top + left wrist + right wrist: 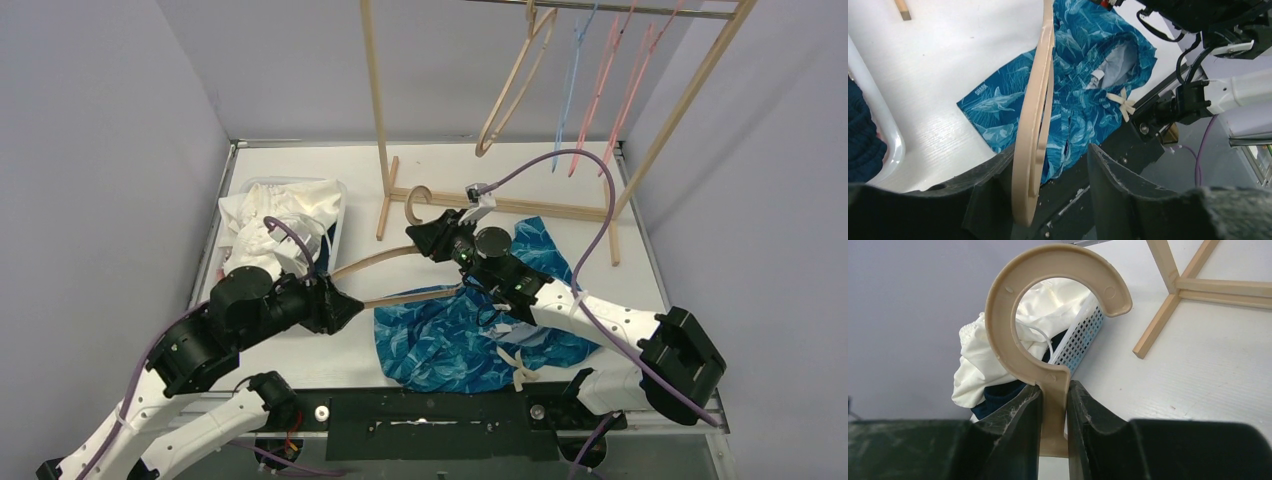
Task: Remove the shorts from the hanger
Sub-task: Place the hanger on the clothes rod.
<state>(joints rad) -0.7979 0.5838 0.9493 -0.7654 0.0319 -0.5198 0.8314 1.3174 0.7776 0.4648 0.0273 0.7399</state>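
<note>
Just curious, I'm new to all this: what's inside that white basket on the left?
The basket holds a heap of white shorts; the right wrist view shows dark navy fabric beneath them. Anything deeper is covered.

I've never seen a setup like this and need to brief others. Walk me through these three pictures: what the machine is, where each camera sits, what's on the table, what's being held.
These are two robot arms bolted at the table's near edge, each ending in a two-finger gripper. The wide picture looks down from above and behind them; the other two come from cameras on each wrist.

The right gripper is shut on the neck of a tan hanger, just below its hook. The left gripper stands open around the hanger's far end, not clamping it.

The blue shark-print shorts lie crumpled on the white table, off the hanger. A basket at the back left holds white shorts and something navy. Behind stands a wooden rack with empty hangers.
</note>
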